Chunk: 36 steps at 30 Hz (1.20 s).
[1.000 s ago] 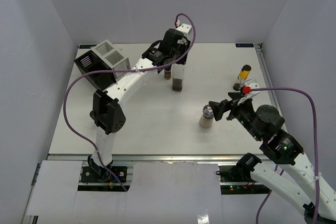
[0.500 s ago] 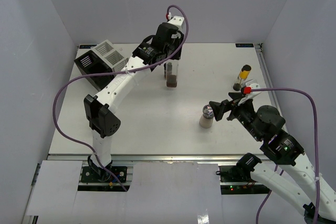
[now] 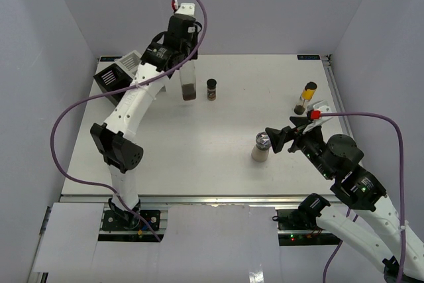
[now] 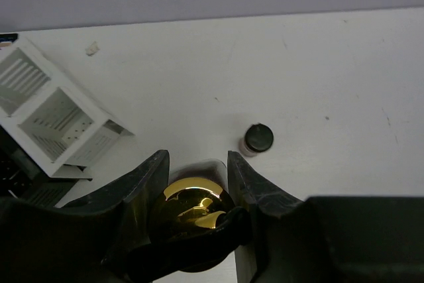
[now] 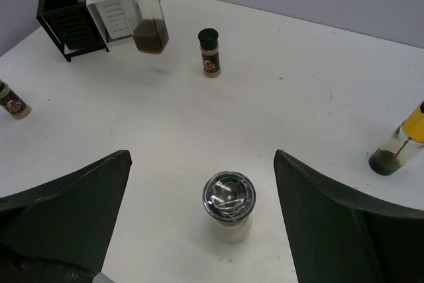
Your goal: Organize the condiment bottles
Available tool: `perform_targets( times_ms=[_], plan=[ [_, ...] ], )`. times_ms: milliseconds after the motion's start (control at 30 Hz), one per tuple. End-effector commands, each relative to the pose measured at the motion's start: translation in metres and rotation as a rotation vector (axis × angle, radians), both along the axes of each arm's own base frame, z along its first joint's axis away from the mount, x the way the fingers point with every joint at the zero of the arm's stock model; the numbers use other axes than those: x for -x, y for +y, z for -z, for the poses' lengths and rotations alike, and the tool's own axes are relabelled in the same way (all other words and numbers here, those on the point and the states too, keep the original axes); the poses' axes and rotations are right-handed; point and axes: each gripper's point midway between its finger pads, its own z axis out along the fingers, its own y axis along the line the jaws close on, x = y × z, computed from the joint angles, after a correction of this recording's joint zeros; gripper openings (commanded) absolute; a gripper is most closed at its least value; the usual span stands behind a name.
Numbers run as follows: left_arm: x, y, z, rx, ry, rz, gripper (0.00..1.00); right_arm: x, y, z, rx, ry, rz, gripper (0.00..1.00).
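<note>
My left gripper is shut on the gold pourer of the tall clear bottle with dark liquid, held above the table just right of the racks; the bottle also shows in the right wrist view. The dark-capped spice jar stands to its right, and also shows in the left wrist view and the right wrist view. My right gripper is wide open, its jaws well above the cream shaker, not touching it. The slim yellow bottle stands at the far right.
A black slotted rack and a white one sit at the back left; the white one shows in the left wrist view. Another small labelled jar stands at the left edge of the right wrist view.
My left arm has lifted the tall bottle and carried it left, away from the spice jar and toward the racks. The right arm has barely moved.
</note>
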Motion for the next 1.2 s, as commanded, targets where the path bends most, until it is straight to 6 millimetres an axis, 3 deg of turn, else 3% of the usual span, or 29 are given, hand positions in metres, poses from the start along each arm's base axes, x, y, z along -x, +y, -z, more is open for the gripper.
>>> perform_targets(
  times_ms=[0,233,367,567,867,1167],
  plan=[
    [-0.012,0.079,-0.101,0.059,-0.267,-0.212,0.00,0.004,-0.001,-0.017,-0.044,-0.040,-0.009,0.95],
    [-0.038,0.151,-0.143,0.007,-0.434,-0.389,0.00,0.003,0.005,-0.009,-0.038,-0.026,-0.027,0.95],
    [-0.048,0.183,-0.164,-0.006,-0.516,-0.442,0.00,0.001,0.009,-0.003,-0.028,-0.013,-0.038,0.95],
    [-0.064,0.225,-0.173,-0.033,-0.575,-0.500,0.00,-0.002,0.015,0.006,-0.021,0.011,-0.049,0.95],
    [-0.096,0.257,-0.152,-0.024,-0.589,-0.538,0.00,-0.002,0.021,0.003,-0.024,0.023,-0.071,0.95],
    [-0.116,0.259,-0.133,0.025,-0.584,-0.519,0.00,-0.008,0.025,0.010,-0.005,0.049,-0.066,0.95]
  ],
)
